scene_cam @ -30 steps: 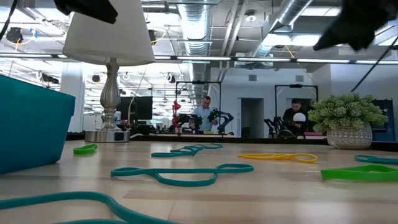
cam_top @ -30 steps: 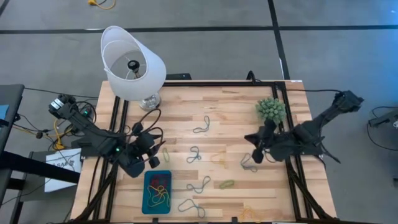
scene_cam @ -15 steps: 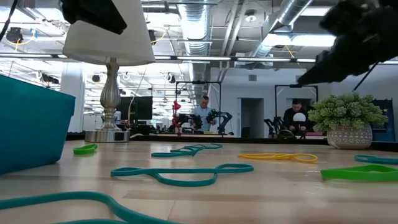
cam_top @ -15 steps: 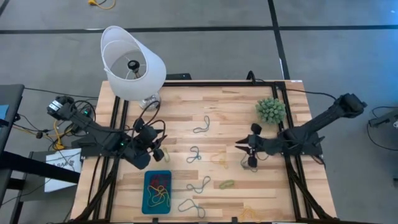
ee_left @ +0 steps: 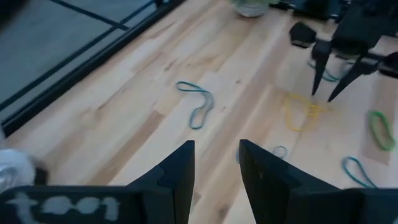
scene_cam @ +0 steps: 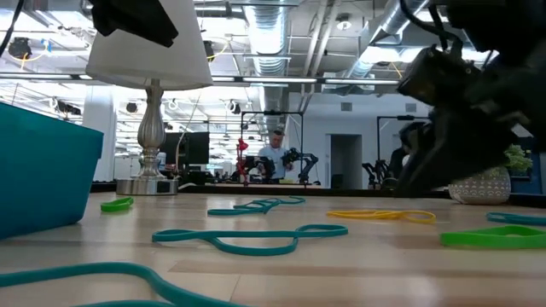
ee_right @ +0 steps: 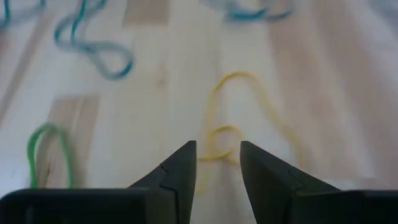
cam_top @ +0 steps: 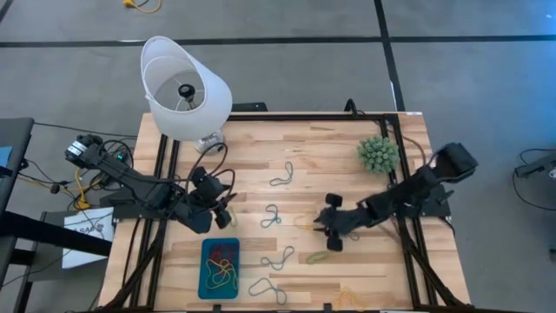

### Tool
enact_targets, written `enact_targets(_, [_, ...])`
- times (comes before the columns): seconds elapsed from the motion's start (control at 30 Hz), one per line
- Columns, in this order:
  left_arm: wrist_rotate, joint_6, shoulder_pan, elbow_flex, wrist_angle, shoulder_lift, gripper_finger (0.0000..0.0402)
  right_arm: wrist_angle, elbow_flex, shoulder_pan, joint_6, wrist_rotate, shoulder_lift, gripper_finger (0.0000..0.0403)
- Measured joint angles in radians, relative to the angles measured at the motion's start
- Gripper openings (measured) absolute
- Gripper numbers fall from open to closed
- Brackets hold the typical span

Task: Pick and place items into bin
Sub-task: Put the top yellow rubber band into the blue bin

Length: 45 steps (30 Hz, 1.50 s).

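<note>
Right wrist view: right hand (ee_right: pixel 217 163) fingers apart over yellow band (ee_right: pixel 227 118) (on desk); next: lower, pinch.

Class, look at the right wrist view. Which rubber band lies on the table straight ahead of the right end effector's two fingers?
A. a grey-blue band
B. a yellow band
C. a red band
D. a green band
B. In the right wrist view the yellow band lies on the wood directly past the gap of the open right end effector; the green band is off to one side.
</note>
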Motion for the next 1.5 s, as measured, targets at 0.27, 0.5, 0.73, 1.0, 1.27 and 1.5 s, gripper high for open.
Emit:
enact_targets(0.27, [0.032,0.054,0.0,0.0,0.026,0.0,0.0116,-0.312,0.228,0.002,0.015,0.006,0.144,0.0119])
enact_targets(0.5, [0.068,0.056,0.0,0.0,0.024,0.0,0.0116,-0.387,0.283,-0.016,0.11,-0.006,0.216,0.0107])
enact_targets(0.73, [0.039,0.109,0.0,0.0,0.028,0.001,0.0116,-0.365,0.277,0.031,0.161,0.108,0.199,0.0012])
enact_targets(1.0, [-0.09,0.128,0.0,0.0,0.081,0.001,0.0116,0.129,0.272,0.053,-0.012,0.261,0.17,0.0003])
enact_targets(1.27, [-0.2,0.126,0.002,0.0,0.094,0.001,0.0116,0.464,0.376,-0.001,-0.175,0.186,0.174,0.0001])
enact_targets(1.5, [-0.224,0.138,0.025,-0.001,0.09,0.0,0.0116,0.428,0.662,0.011,-0.246,0.09,0.396,0.0001])
